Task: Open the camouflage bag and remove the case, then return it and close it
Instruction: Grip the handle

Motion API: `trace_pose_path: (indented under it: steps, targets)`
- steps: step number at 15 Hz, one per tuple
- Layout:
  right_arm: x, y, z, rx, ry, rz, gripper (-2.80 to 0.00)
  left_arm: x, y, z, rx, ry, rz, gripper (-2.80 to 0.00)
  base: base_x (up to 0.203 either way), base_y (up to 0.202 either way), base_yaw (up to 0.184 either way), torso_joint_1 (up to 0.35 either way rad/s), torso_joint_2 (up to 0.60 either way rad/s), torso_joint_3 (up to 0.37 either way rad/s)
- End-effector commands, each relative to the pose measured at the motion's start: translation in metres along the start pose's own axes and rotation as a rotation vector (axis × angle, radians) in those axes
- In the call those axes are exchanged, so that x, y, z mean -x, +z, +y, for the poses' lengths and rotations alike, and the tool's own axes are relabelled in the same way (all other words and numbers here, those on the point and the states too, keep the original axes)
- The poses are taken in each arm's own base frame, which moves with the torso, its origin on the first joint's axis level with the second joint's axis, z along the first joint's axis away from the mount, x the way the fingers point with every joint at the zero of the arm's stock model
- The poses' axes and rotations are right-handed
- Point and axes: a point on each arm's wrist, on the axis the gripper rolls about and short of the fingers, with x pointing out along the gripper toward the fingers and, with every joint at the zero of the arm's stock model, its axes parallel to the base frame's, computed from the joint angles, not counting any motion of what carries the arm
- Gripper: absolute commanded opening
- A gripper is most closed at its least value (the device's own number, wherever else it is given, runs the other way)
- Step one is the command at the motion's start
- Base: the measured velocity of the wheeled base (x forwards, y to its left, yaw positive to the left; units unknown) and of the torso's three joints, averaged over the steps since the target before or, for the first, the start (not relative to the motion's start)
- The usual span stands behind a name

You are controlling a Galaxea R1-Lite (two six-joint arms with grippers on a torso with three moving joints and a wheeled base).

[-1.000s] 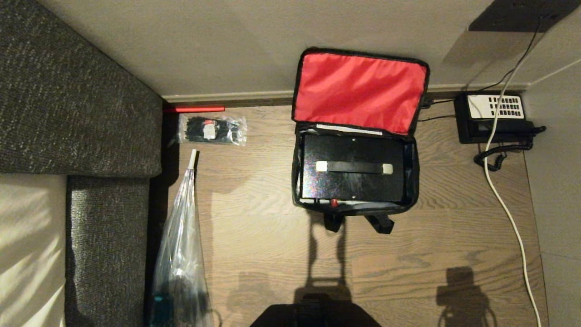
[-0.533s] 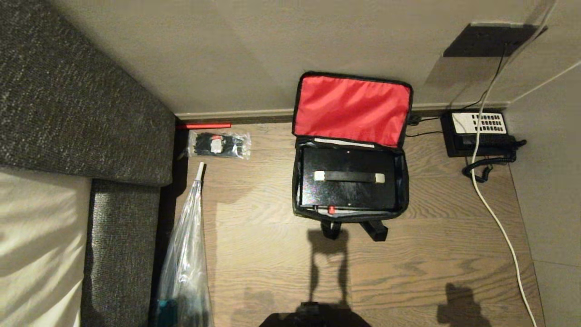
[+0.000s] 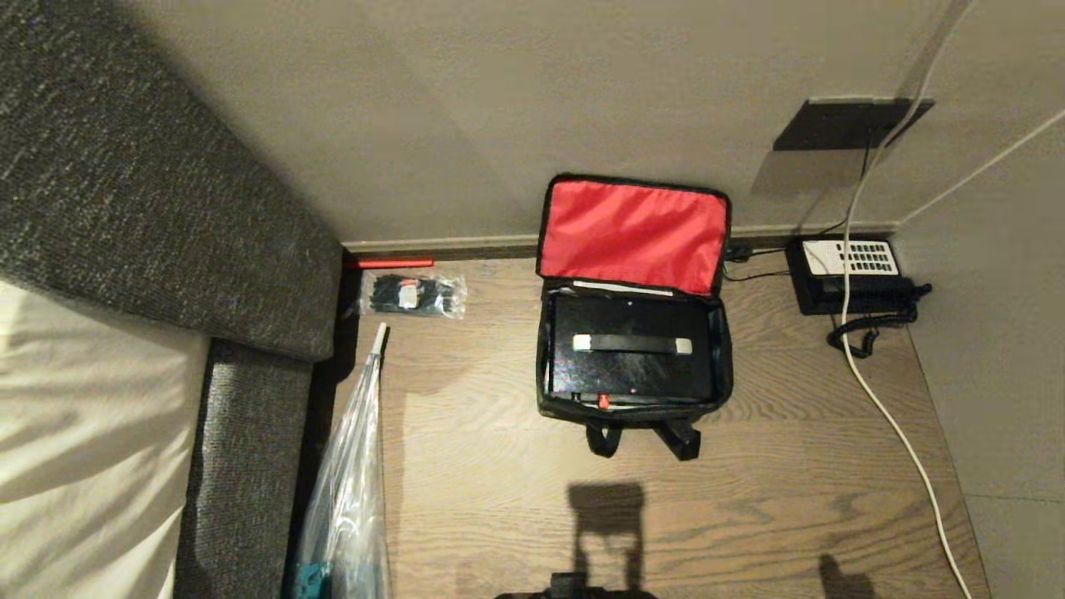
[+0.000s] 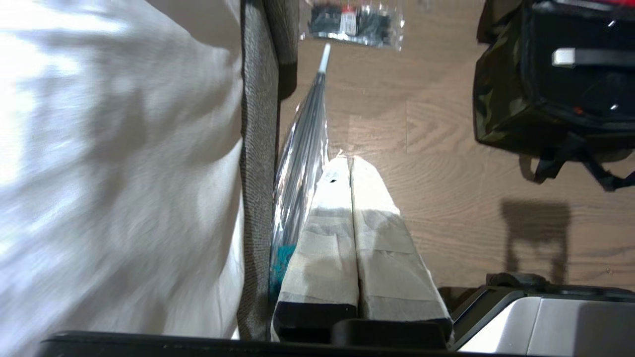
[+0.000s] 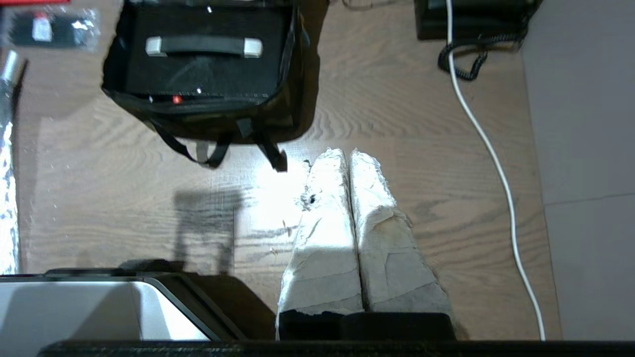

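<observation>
The camouflage bag (image 3: 634,413) stands on the wood floor by the wall. Its lid (image 3: 632,235) is folded back against the wall, red lining showing. The black case (image 3: 632,370) lies inside the bag with its handle up and a small red spot at its near edge. Neither gripper appears in the head view. In the left wrist view my left gripper (image 4: 349,161) hangs shut and empty above the floor, with the bag (image 4: 496,114) off to one side. My right gripper (image 5: 347,153), also shut and empty, hangs a little short of the bag (image 5: 292,114) and case (image 5: 198,72).
A grey upholstered sofa (image 3: 125,208) with a pale cushion (image 3: 83,433) fills the left. A clear plastic umbrella (image 3: 349,499) and a small packet (image 3: 412,295) lie beside it. A black telephone (image 3: 849,270) and a white cable (image 3: 882,416) are on the right.
The whole head view has shifted: the camera has risen, so the bag and floor look smaller and sit lower in the picture. Nothing on the floor has moved.
</observation>
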Motion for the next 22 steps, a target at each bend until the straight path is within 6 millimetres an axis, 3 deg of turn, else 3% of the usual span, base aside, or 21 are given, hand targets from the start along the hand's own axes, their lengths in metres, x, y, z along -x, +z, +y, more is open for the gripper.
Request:
trace_pose_path:
  steps: [1,22]
  targets:
    - [0.0015,-0.004,0.0,0.0,0.0,-0.019,-2.8,0.0001,-0.0001,0.0,0.001,0.001,-0.002,-2.8,0.0,0.0,0.0,0.002,0.0,0.203]
    - [0.0015,-0.004,0.0,0.0,0.001,-0.019,-2.8,0.0001,-0.0001,0.0,-0.005,0.001,-0.002,-2.8,0.0,0.0,0.0,0.002,0.0,0.203]
